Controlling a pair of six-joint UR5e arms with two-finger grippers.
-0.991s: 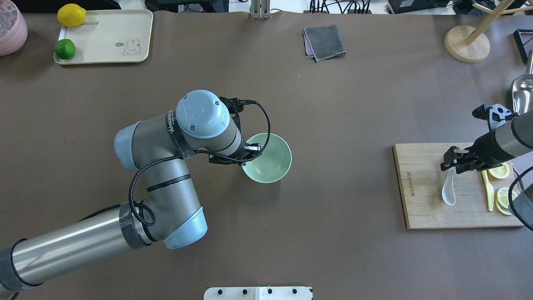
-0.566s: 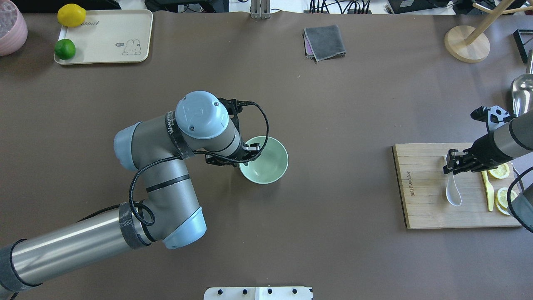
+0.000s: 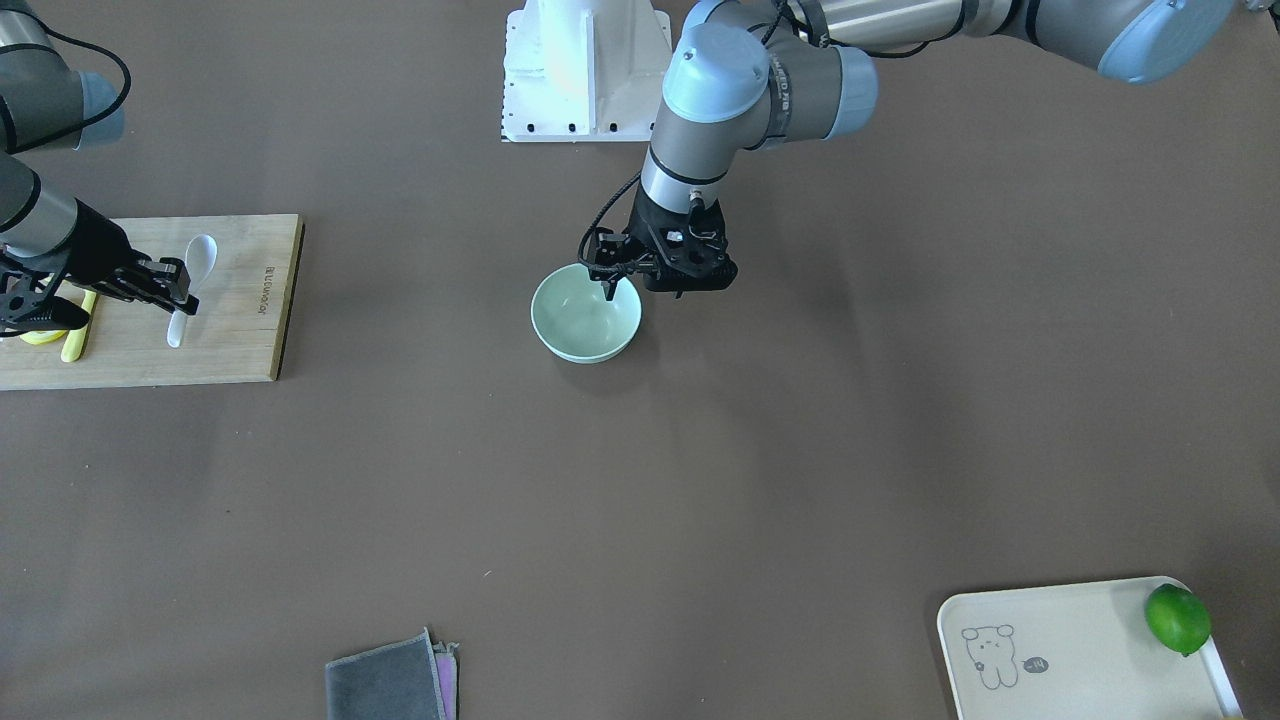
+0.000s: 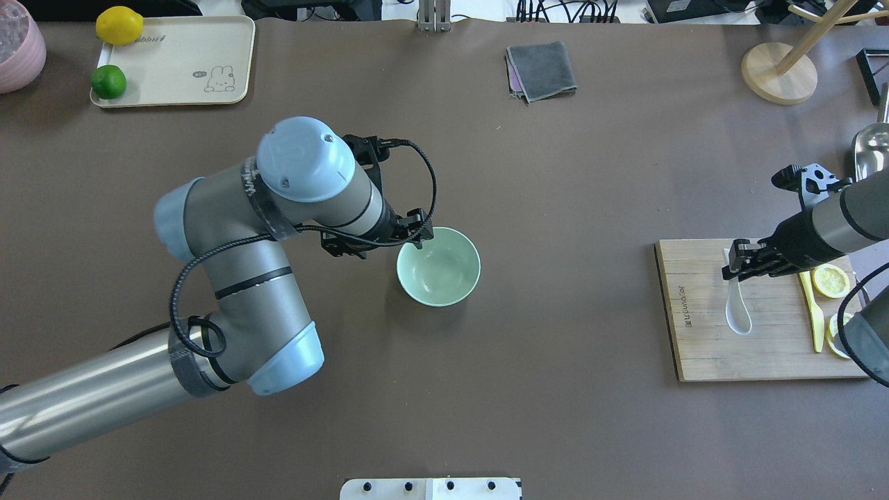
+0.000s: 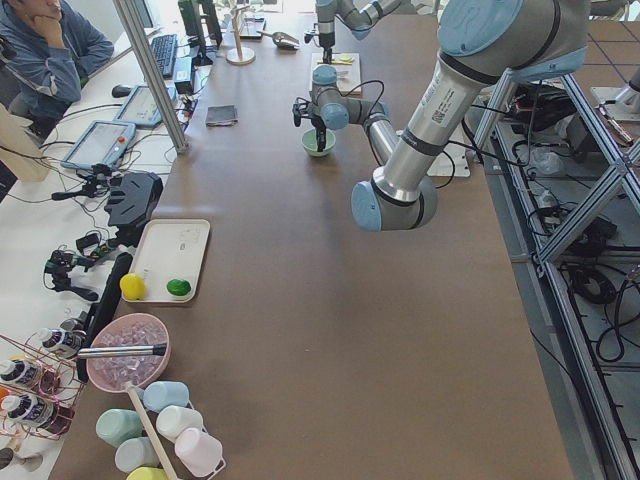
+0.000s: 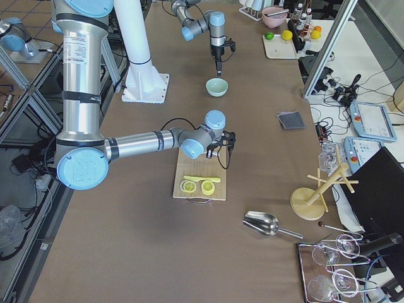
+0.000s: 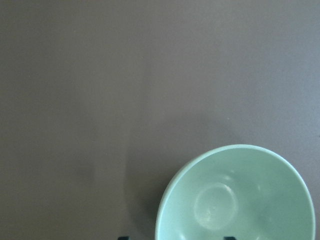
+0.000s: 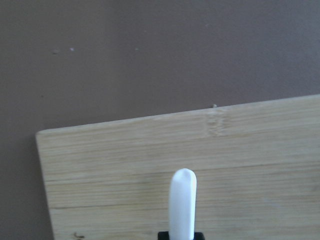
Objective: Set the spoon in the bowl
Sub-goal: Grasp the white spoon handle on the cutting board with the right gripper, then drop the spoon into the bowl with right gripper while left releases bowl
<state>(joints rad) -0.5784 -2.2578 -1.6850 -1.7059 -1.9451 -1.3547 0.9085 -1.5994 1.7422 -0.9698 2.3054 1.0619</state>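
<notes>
— Where was the spoon when we looked?
— Our right tool pinched its handle, near the middle of the spoon. The scoop hung down over the board, at the right end of the desk. We could not tell if the scoop was clear of the wood.
— And the bowl?
— It sat upright near the middle of the desk, well apart from the spoon. It had nothing in it. Our left tool hung by its rim with its jaws apart, holding nothing.
— So what did we need to do well?
— We thought we should lift the spoon a bit more first, so the scoop would not drag on the board. Then we should carry it across slowly. The spoon looked shiny, and we held it only near its middle, so it could swing or slip.
— Was anything in the way?
— The left tool was right by the rim. We thought it should back off, or we should come in from the other side. Then we should go low over the bowl before letting go, so the spoon would not bounce out.
</notes>
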